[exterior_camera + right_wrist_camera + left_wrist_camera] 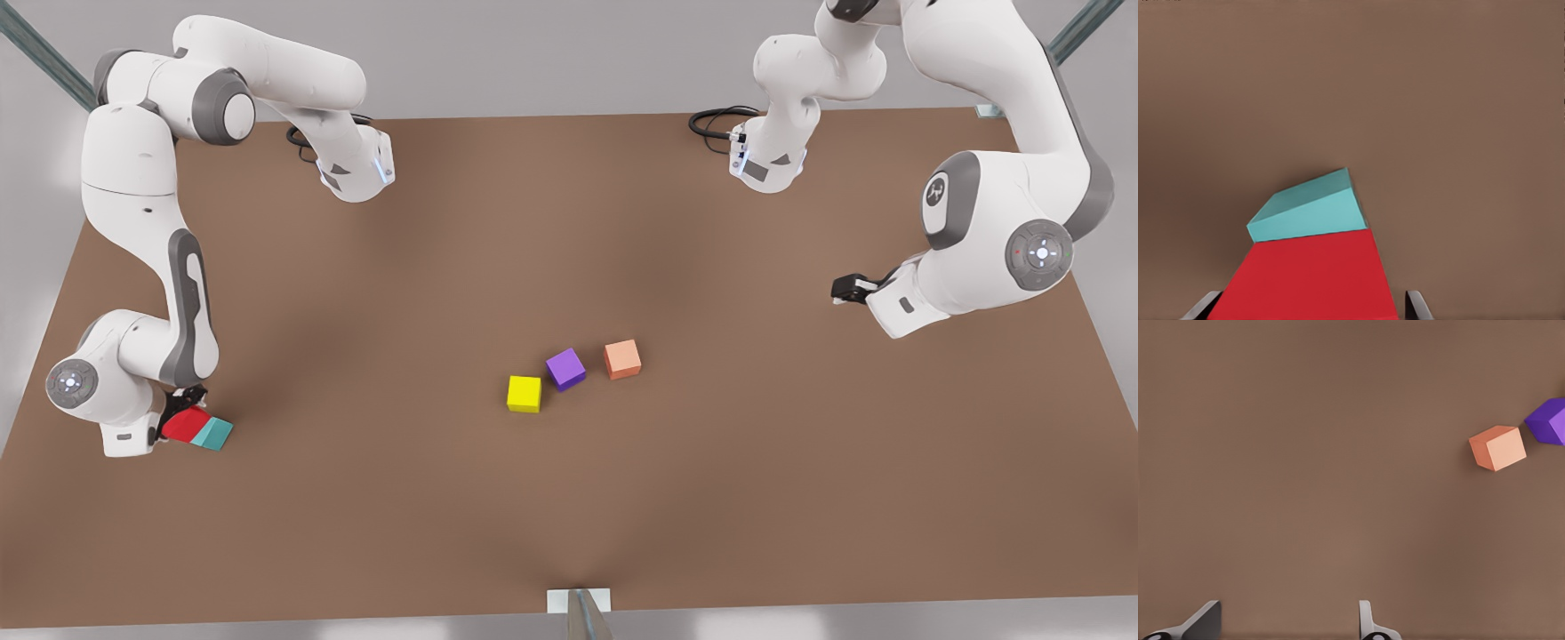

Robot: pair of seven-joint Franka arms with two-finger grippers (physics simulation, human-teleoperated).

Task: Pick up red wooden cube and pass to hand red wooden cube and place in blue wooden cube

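Observation:
The red wooden cube (183,427) (1313,280) lies tilted at the table's edge on the front view's left, touching the blue wooden cube (215,434) (1313,212), which is teal and sits beside it. My right gripper (182,411) (1313,308) hangs over the red cube with a finger on each side, spread wide; a narrow gap shows at one finger. My left gripper (849,287) (1288,625) waits open above bare table on the front view's right, nothing between its fingers.
Yellow (524,393), purple (565,368) (1550,420) and salmon-orange (622,358) (1498,447) cubes cluster at the table's middle. A grey post (580,606) stands at the near edge. The brown table (569,222) stretches between the two arms.

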